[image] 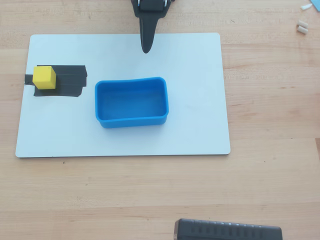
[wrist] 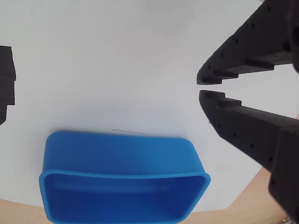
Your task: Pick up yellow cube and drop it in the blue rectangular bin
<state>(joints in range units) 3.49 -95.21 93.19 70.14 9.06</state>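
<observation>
We've got the pincer nearly clenched on nothing, yellow cube parked far left on black tape, marking its start spot we guess.

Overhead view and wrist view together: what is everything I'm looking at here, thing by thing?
yellow cube: one, bright yellow, on the black patch at the board's left edge, overhead view
black tape patch: one, black, under and beside the cube
blue rectangular bin: one, bright blue, empty, mid-board
white board: one, white, lying on the table
wooden table: one, light wood
small pale bits: a few, whitish, top right corner
dark ridged device: one, black, bottom edge
pincer: one, black, tips nearly closed, empty, above the board behind the bin
</observation>
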